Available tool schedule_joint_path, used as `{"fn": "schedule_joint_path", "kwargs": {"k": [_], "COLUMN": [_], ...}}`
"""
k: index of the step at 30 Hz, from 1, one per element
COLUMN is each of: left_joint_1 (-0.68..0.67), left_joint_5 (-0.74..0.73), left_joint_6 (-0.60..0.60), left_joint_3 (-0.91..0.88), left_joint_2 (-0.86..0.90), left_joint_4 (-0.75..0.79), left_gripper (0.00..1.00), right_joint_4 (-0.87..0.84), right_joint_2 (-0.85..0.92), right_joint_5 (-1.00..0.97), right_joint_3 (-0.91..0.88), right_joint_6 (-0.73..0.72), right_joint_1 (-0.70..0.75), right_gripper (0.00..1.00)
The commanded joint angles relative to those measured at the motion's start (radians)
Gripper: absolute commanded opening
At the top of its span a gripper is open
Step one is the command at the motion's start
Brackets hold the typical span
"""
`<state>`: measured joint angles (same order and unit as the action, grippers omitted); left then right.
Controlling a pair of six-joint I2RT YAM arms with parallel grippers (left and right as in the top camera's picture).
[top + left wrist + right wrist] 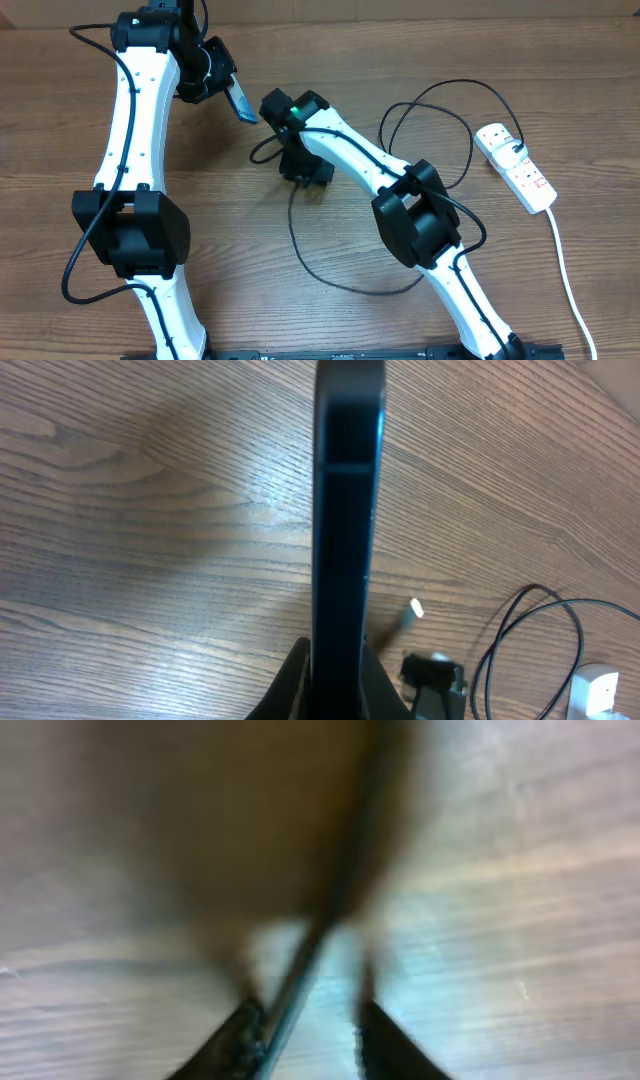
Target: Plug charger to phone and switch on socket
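Note:
My left gripper is shut on the phone and holds it tilted above the table at the back left. In the left wrist view the phone stands edge-on between the fingers. My right gripper points down at the table centre, right of the phone. In the blurred right wrist view its fingers stand apart, with the thin black charger cable against the left finger. The charger loops across the table towards the white socket at the right.
The socket's thick white cord runs down the right side towards the front edge. The left wrist view also shows the right gripper, the cable and a corner of the socket. Both arm bases stand at the front.

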<state>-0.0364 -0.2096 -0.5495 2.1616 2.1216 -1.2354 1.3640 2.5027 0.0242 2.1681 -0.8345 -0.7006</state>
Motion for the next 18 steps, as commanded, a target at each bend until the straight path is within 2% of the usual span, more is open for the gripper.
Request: {"fn": "schedule_joint_path", "kwargs": {"k": [1,4,12,18], "left_joint_1": [0.006,0.006,0.006,0.006], "left_joint_5": [0.003,0.003,0.003,0.003], "left_joint_6": [-0.016,-0.016,-0.016,-0.015], "left_joint_3": [0.015,0.015,0.015,0.015], "left_joint_2": [-0.016,-0.016,-0.016,-0.016], "left_joint_4": [0.003,0.003,0.003,0.007], "left_gripper": [0.04,0.04,0.04,0.04], "right_joint_4": [0.072,0.143,0.323,0.332], "right_joint_2": [0.030,0.030,0.020,-0.016], "right_joint_5": [0.023,0.023,-0.053,-0.057], "right_joint_3": [-0.055,-0.055,-0.055,-0.074], "right_joint_6": [0.024,0.024,0.032,0.057], "right_joint_1": [-0.002,-0.003,-0.032,-0.123], "right_gripper": [0.16,0.04,0.04,0.04]}}
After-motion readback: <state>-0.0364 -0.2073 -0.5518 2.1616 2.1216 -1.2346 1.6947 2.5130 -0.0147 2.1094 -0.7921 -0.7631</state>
